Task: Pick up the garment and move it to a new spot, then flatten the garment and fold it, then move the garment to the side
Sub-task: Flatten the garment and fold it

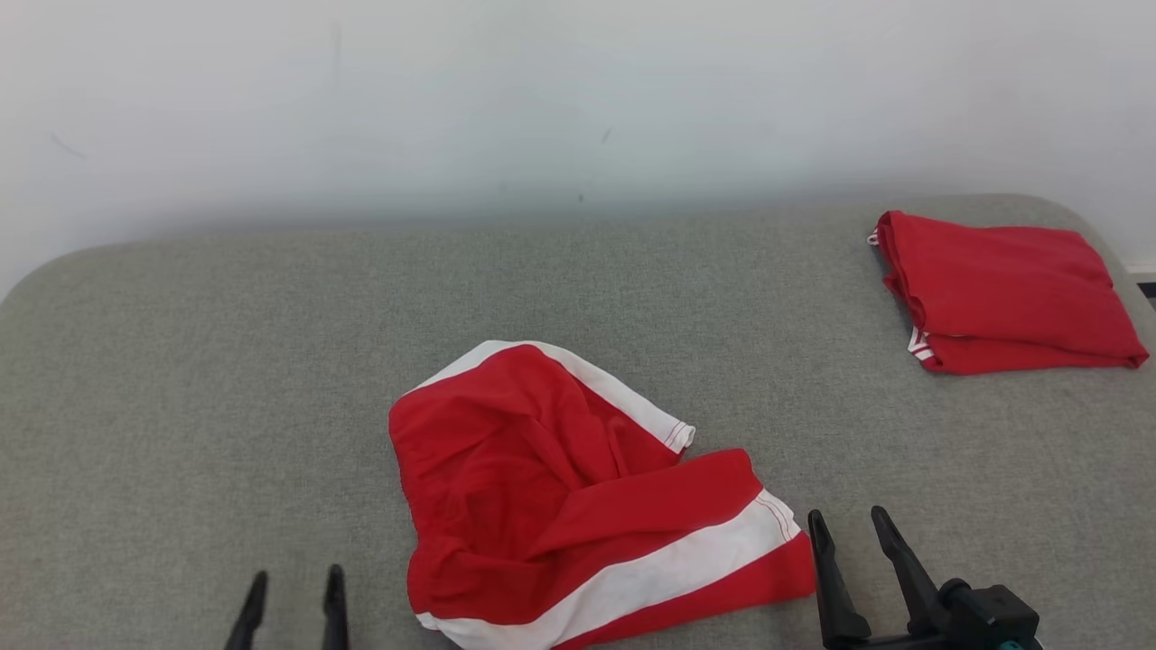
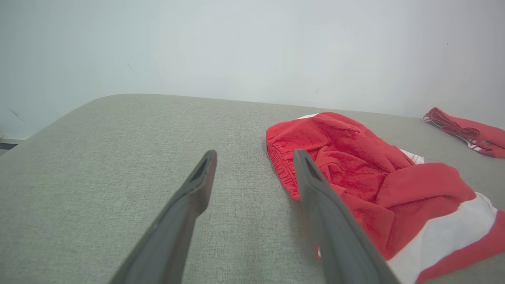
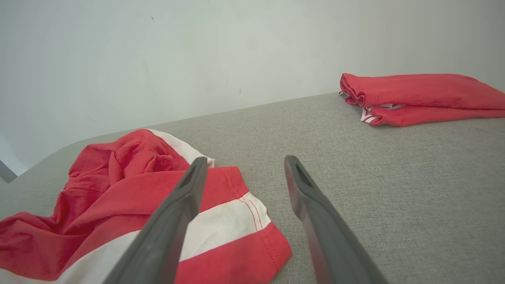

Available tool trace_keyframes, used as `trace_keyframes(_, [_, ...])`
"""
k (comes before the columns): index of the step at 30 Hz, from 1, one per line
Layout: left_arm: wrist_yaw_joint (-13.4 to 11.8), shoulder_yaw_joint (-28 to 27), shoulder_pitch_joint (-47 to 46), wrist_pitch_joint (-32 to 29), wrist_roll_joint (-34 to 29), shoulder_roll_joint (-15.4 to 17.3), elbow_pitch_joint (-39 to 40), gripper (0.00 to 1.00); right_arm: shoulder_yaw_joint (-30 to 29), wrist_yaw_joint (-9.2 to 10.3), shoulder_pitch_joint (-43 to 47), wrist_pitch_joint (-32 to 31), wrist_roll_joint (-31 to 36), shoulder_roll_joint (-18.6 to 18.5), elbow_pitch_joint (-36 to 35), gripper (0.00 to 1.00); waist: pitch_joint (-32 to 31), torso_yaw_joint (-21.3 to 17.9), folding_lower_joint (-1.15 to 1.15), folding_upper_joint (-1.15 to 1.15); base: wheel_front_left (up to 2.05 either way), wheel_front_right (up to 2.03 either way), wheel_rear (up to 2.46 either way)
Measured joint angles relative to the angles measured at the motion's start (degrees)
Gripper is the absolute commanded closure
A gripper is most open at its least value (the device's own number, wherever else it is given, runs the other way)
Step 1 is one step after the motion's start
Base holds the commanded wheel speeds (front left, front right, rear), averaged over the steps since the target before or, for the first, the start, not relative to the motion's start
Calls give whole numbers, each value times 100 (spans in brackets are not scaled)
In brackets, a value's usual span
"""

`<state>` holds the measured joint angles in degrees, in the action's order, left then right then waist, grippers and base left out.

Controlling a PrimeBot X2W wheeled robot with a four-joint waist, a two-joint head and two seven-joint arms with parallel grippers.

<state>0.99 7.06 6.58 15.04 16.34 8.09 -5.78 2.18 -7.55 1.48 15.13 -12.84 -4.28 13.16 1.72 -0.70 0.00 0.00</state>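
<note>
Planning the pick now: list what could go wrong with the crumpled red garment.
1. The crumpled garment is bunched in layers; a pinch may catch one layer and lift it twisted.
2. Its striped hem lies beside the right gripper, jaws open; a low approach might shove the cloth.
3. A folded garment sits far right; placing there could disturb it.

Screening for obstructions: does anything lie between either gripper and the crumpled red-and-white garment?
Nothing visible does. The open left gripper and open right gripper flank the crumpled garment, with just grey padded surface between. The folded red garment lies apart at the far right.
</note>
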Motion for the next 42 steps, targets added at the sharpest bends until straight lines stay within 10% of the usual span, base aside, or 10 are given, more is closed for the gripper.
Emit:
trace_keyframes(20, [383,-1272,343,0,-754,-369,205,0,-86,0,175,0,21,4,-52,0,-213,-45,1,0,0,0,0])
trace_keyframes(42, [652,1065,-521,1,-57,563,-1536,0,727,0,-1016,0,-36,-756,1884,0,-18,-30,1,0,0,0,0])
